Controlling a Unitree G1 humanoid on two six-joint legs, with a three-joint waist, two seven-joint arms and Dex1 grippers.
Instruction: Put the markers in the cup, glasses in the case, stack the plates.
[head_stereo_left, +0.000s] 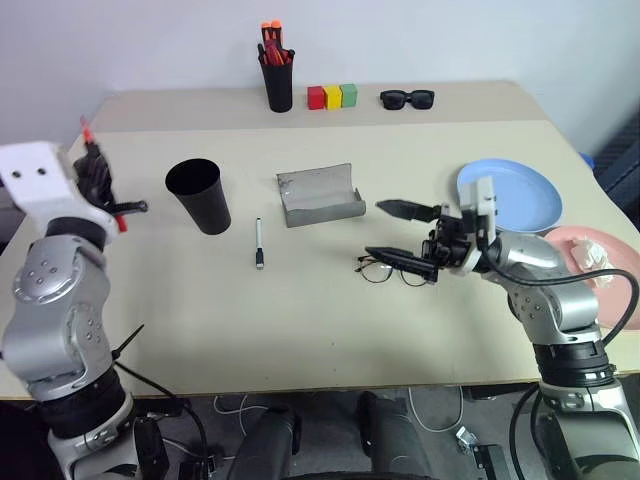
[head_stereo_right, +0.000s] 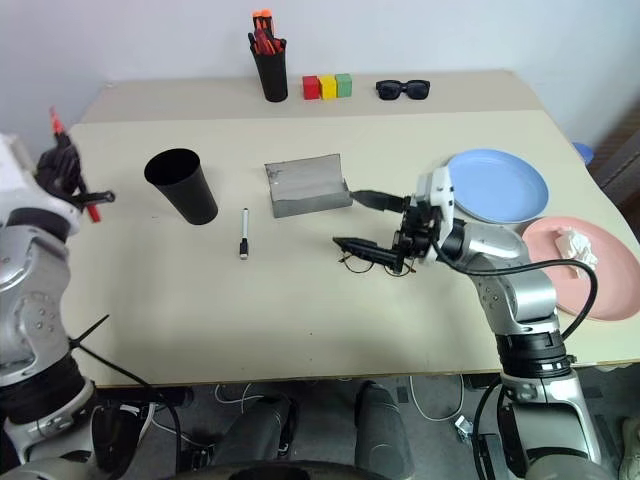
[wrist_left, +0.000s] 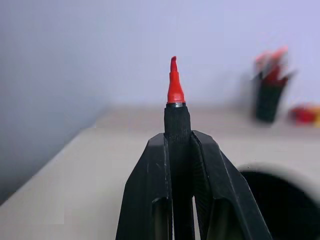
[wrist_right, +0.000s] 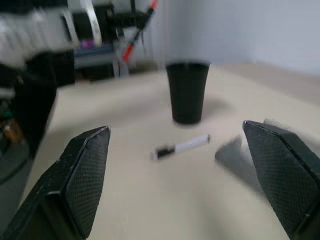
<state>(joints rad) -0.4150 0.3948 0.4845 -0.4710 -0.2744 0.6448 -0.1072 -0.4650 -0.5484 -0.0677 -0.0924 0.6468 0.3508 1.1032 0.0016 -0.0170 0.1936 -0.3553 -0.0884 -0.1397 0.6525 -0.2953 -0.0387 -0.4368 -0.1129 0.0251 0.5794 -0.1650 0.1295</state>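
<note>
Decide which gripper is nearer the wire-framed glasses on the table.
Right. The right gripper hovers open directly above the glasses; the left gripper, clamping a red-tipped marker, is across the table beyond the cup.

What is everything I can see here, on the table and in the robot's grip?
Table: one, beige.
Cup: one, black, standing left of middle.
White marker: one, black ends, lying between the cup and the case.
Dark marker: one, red-orange tip, clamped in the left gripper, off the table.
Case: one, grey, open, at the middle.
Glasses: one pair, thin dark frame, lying under the right gripper.
Plates: one light blue, one pink holding something white, right side.
Pen holder: one, black, orange-red pens, at the back.
Blocks: three, red, yellow, green, at the back.
Sunglasses: one pair, black, at the back.
Left gripper: shut.
Right gripper: open.
</note>
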